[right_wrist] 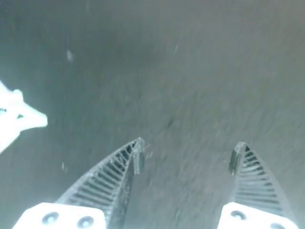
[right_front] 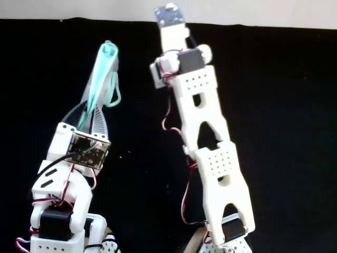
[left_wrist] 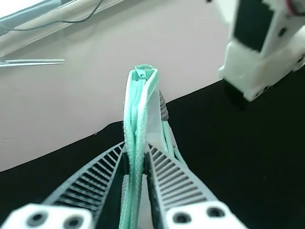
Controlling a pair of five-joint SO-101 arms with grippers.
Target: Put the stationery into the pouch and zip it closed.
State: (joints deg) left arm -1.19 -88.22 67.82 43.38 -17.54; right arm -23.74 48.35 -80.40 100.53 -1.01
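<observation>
Mint-trimmed clear plastic zippered pouch (left_wrist: 137,114) stands edge-on at the left of the black tabletop (right_front: 284,105), its tip pointing toward the far edge. My left gripper (left_wrist: 140,155) is clamped on it with both grey ribbed fingers (left_wrist: 171,174). My right gripper (right_wrist: 188,152), farther out, hangs with jaws spread over bare black surface.

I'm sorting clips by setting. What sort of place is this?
Likely a robotics lab or test bench: two white robot arms side by side on a black-covered table, the left hand clamped on a mint-trimmed clear pouch.
</observation>
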